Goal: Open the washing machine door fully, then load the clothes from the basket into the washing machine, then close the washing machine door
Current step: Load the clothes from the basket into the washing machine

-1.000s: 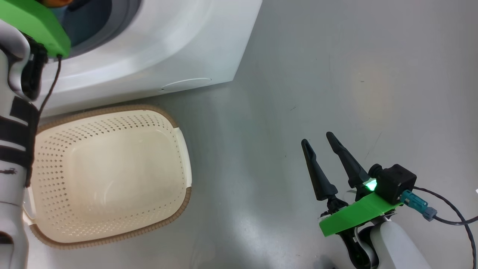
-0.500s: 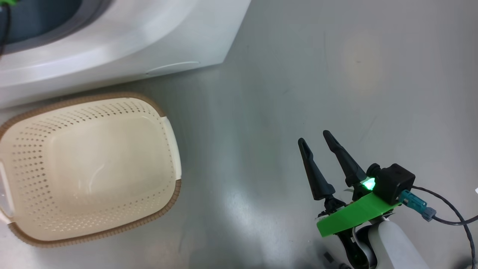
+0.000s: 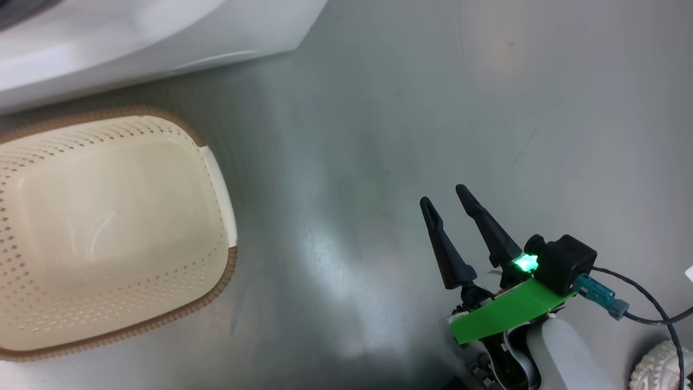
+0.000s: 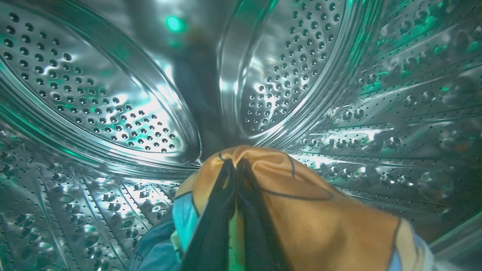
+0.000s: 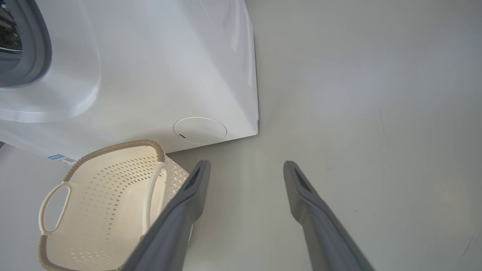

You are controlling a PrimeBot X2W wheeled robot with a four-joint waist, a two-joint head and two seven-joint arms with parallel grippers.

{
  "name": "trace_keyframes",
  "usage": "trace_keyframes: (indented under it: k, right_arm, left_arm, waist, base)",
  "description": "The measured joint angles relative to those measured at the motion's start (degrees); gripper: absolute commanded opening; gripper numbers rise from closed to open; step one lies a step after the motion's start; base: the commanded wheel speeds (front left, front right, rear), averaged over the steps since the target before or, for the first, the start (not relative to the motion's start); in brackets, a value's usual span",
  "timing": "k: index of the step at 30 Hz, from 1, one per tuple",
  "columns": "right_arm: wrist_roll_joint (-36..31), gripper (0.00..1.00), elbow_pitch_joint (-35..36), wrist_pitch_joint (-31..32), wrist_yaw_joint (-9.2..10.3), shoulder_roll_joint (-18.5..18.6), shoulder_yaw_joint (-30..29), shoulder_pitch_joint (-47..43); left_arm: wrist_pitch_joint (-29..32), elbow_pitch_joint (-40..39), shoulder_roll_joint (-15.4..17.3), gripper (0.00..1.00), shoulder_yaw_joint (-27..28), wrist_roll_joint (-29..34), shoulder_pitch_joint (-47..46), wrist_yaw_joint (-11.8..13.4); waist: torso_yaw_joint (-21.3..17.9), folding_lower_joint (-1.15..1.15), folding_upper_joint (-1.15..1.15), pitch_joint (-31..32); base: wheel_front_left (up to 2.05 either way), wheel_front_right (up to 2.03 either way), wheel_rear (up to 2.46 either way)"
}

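My left gripper [image 4: 236,163] pinches the soft clothes [image 4: 320,218], perforated steel drum [image 4: 113,98] curving beyond its tips (right gripper [image 3: 443,194] splayed wide).

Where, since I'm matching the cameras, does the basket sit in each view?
Head view: basket at the left edge, below the washing machine.
Left wrist view: inside the drum, facing the clothes.
Right wrist view: basket lower left, below the washing machine.
Shared landmark: the washing machine's white front.
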State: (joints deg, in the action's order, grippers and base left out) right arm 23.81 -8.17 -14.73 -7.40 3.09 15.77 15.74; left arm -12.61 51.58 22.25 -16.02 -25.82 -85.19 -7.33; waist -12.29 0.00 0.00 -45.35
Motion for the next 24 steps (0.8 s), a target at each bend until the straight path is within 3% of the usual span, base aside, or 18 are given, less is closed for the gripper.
trace_keyframes:
  k: [9,18,24]
  right_arm:
    - [1.1,1.0,0.3,0.0,0.0,0.0,1.5,1.1]
    - [1.5,1.0,0.4,0.0,0.0,-0.1,2.0,1.1]
    - [1.5,1.0,0.4,0.0,0.0,-0.1,2.3,1.2]
  left_arm:
    - [-1.6,-5.3,2.8,0.0,-0.6,-0.2,-4.5,0.0]
    - [-2.1,-13.5,3.4,0.0,-1.7,-1.7,-5.2,0.0]
    - [-2.1,-13.6,4.3,0.0,-4.9,-4.3,-4.6,0.0]
  waist:
    - [-1.6,0.0,0.0,-3.5]
    - [-2.7,0.0,0.0,-4.4]
    - [-2.9,0.0,0.0,-4.7]
  base:
    - [0.0,0.0,0.0]
    - [0.0,0.0,0.0]
    - [0.0,0.0,0.0]
